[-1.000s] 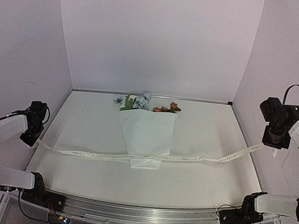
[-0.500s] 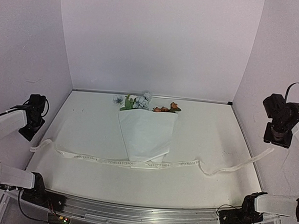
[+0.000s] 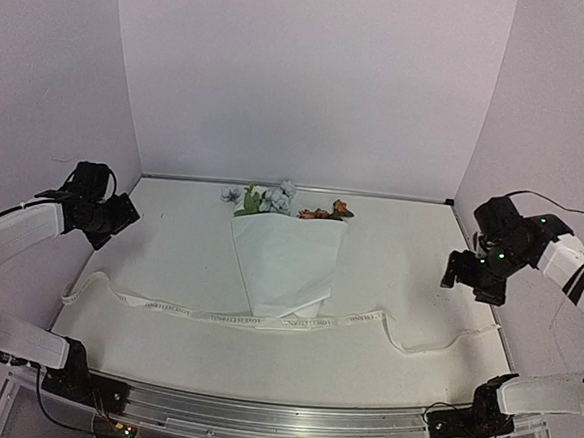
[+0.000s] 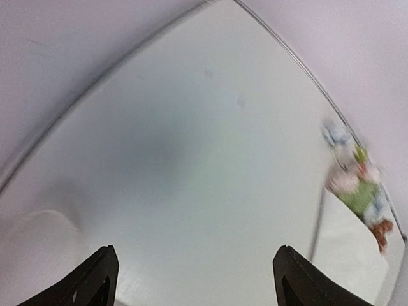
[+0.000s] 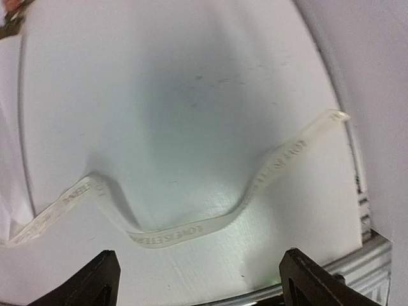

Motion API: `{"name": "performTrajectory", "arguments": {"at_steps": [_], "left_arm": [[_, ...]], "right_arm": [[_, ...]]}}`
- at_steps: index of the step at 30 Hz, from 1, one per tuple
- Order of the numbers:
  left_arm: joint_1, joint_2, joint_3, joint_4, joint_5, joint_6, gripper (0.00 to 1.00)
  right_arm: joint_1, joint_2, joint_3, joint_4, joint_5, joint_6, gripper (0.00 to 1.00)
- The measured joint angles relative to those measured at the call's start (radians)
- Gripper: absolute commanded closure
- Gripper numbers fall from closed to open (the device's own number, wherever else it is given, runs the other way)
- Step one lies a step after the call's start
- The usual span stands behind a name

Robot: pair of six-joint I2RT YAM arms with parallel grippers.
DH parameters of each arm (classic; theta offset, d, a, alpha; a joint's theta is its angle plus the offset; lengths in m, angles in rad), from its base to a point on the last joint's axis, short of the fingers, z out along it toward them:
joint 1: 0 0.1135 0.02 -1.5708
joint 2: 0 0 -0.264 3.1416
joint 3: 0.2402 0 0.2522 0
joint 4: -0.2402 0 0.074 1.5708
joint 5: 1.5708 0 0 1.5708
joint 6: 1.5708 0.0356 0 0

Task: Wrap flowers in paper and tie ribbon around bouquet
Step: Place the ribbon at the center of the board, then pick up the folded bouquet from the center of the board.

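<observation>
The flowers (image 3: 273,200) lie at the back middle of the table, their stems wrapped in the white paper (image 3: 286,259), which is folded into a cone. The ribbon (image 3: 195,314) lies slack across the table, passing the cone's lower tip. My left gripper (image 3: 122,212) hovers open over the left side with nothing between its fingers. My right gripper (image 3: 458,276) is open above the ribbon's right end (image 5: 268,172). In the left wrist view my gripper (image 4: 197,280) faces bare table, with blurred flowers (image 4: 360,191) at the right. The right wrist gripper (image 5: 204,280) holds nothing.
White walls close the table (image 3: 169,251) in on three sides. A metal rail (image 3: 278,424) runs along the near edge between the arm bases. The ribbon's left end (image 3: 71,296) curls near the left edge of the table.
Both grippers have opened and let go of the ribbon ends. The ribbon, taut a second ago, now lies slack on the table. Both arms have swung inward over the table.
</observation>
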Motion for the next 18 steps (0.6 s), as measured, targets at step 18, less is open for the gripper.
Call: {"name": "performTrajectory", "arguments": {"at_steps": [18], "left_arm": [[-0.304, 0.434, 0.032, 0.404, 0.568, -0.041, 0.19]], "right_arm": [[0.355, 0.724, 0.295, 0.547, -0.35, 0.118, 0.11]]}}
